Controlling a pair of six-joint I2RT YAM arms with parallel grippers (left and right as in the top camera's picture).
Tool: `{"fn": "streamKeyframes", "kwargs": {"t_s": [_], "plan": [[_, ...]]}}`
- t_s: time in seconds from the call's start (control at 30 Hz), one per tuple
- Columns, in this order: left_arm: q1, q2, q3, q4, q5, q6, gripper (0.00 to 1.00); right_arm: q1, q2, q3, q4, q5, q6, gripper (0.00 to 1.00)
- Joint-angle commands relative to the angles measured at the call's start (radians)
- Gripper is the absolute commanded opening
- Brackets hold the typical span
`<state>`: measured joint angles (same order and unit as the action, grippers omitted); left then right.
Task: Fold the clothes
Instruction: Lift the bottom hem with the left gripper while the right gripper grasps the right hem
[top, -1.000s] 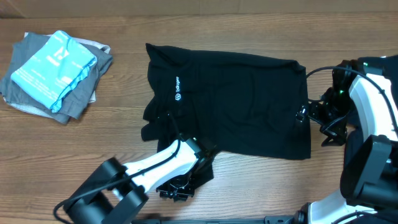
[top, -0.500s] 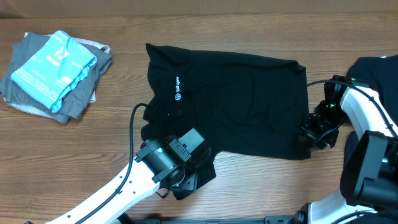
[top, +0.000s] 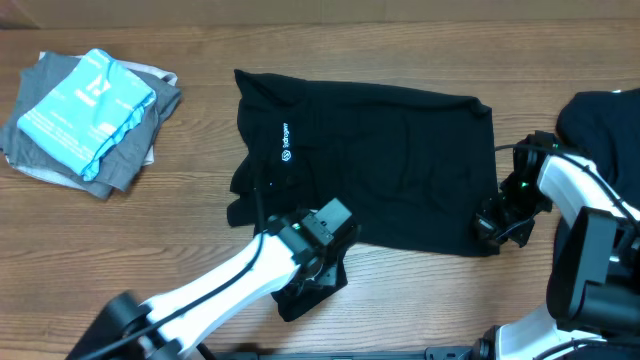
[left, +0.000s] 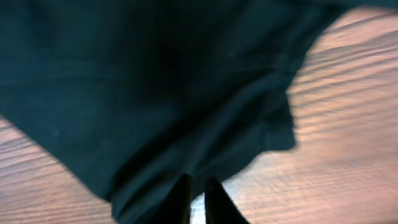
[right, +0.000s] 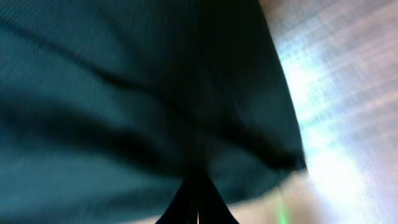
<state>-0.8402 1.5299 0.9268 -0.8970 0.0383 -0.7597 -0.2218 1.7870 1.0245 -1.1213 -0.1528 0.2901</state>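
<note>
A black T-shirt (top: 380, 160) with small white lettering lies spread flat mid-table, collar end to the left. My left gripper (top: 312, 264) is at its bunched near-left sleeve; in the left wrist view the gripper (left: 196, 180) has its fingers almost together, empty above the dark fabric. My right gripper (top: 490, 226) sits at the shirt's near-right hem corner. In the right wrist view that gripper (right: 198, 182) is shut, its tips buried in the cloth (right: 137, 93). Both wrist views are blurred.
A stack of folded grey and light-blue clothes (top: 88, 115) lies at the far left. Another black garment (top: 605, 120) is heaped at the right edge, behind the right arm. Bare wood table (top: 150, 230) surrounds the shirt.
The left arm swung in and its jaws nearly closed above the sleeve. The right gripper slid toward the near hem corner and went from wide open to shut.
</note>
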Motion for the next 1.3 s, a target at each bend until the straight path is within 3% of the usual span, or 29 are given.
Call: {"fn": "streamKeyframes", "kwargs": {"t_s": [0.0, 0.33, 0.6, 0.8, 0.93, 0.97, 1.03, 1.13, 1.27], "plan": [[-0.004, 0.11, -0.015, 0.023, 0.034, -0.006, 0.06, 0.002, -0.01, -0.057, 0.079, -0.004, 0.026, 0.04], [-0.005, 0.262, -0.015, 0.034, 0.041, -0.003, 0.05, -0.073, -0.01, -0.122, 0.117, 0.202, 0.188, 0.04], [-0.005, 0.283, -0.016, -0.028, 0.041, 0.013, 0.04, -0.19, -0.01, -0.138, 0.095, 0.2, 0.19, 0.05], [-0.003, 0.271, -0.014, -0.102, 0.106, 0.107, 0.04, -0.193, -0.01, -0.138, 0.103, 0.177, 0.185, 0.2], [0.006, 0.175, 0.025, -0.186, 0.103, 0.117, 0.04, -0.193, -0.01, -0.138, 0.115, 0.177, 0.185, 0.33], [0.009, 0.109, 0.048, -0.233, 0.072, 0.116, 0.04, -0.193, -0.01, -0.138, 0.116, 0.177, 0.185, 0.4], [0.016, 0.02, 0.071, -0.289, 0.024, 0.092, 0.04, -0.193, -0.01, -0.138, 0.119, 0.176, 0.181, 0.44], [0.048, -0.123, 0.084, -0.339, -0.016, 0.059, 0.04, -0.193, -0.01, -0.138, 0.127, 0.174, 0.182, 0.64], [0.139, -0.256, 0.084, -0.333, -0.097, -0.016, 0.08, -0.193, -0.01, -0.137, 0.135, 0.144, 0.164, 0.7]]}}
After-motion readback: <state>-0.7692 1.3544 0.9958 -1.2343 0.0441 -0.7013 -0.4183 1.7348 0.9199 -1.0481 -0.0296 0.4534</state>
